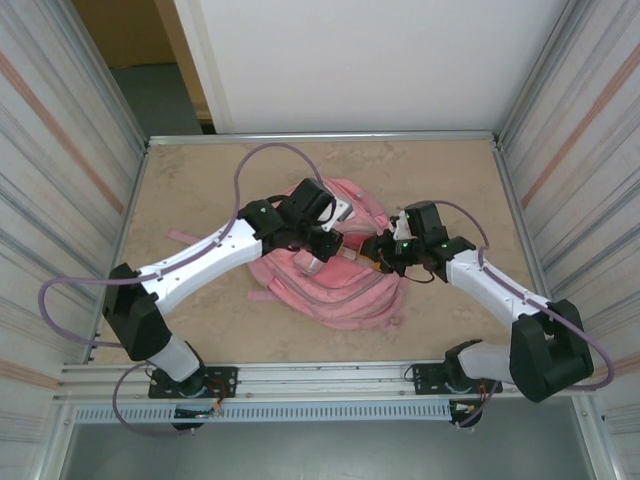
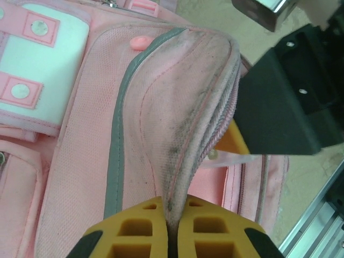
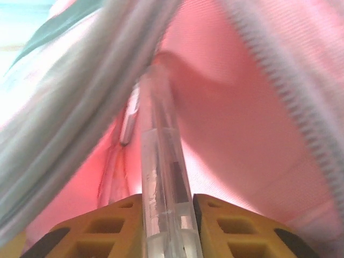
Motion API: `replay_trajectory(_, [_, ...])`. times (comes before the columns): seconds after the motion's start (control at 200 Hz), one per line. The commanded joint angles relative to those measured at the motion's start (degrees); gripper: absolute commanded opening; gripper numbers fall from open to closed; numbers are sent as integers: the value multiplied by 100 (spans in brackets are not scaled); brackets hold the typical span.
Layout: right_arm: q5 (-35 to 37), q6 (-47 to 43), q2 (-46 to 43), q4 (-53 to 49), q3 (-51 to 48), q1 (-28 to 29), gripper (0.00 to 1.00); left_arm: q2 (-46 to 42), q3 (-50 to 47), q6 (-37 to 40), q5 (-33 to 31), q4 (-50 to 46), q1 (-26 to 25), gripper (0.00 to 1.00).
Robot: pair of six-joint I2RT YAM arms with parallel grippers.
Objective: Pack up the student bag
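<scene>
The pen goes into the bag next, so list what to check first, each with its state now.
1. The left gripper pinches the bag flap: ok, fabric is clamped between its fingers.
2. Flap lifted enough: ok, a gap shows under it.
3. The right gripper is clamped on the clear pen: ok.
4. Pen pointing into the backpack: ok, pink lining surrounds it.
5. Pen tip free of the zip teeth: cannot tell, the tip is blurred.
6. Backpack resting on the table: ok.
</scene>
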Motion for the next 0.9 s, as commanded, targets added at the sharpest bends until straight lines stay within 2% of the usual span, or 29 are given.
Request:
replay_trajectory(0.0, [-714,-570,-66,-457,157,-22,24,-481,60,303,153,410,125,0])
replay_trajectory(0.13, [-1584,-1399,180,-972,396,139,23,-488,49,468,261,341,347,0])
replay_trajectory(0.22, [-2107,-1591,492,-1094,500,281,22,-576,-18,612,251,377,395,0])
replay_trajectory(0.316, [-2195,-1469,709,-721,499,436,24,-691,-168,842,434,512,392,0])
replay_trajectory(0.366, [-2222,-1478,909,-622,609,458,28,-746,-271,926,498,570,389,0])
replay_trajectory(0.421, [-1887,-1529,1132,-891,820,374,34,-789,-368,972,469,613,388,0])
replay_trajectory(0.521, [-759,-1399,1118,-1099,878,130,41,-842,-472,974,439,608,388,0])
replay_trajectory(0.747, [627,-925,407,-987,836,22,42,-892,-644,772,588,848,393,0])
replay_trajectory(0.822, [820,-625,144,-804,643,19,41,-824,-596,643,693,827,395,0])
replay_trajectory(0.897, [1184,-745,-178,-897,527,162,41,-760,-584,549,766,870,397,0])
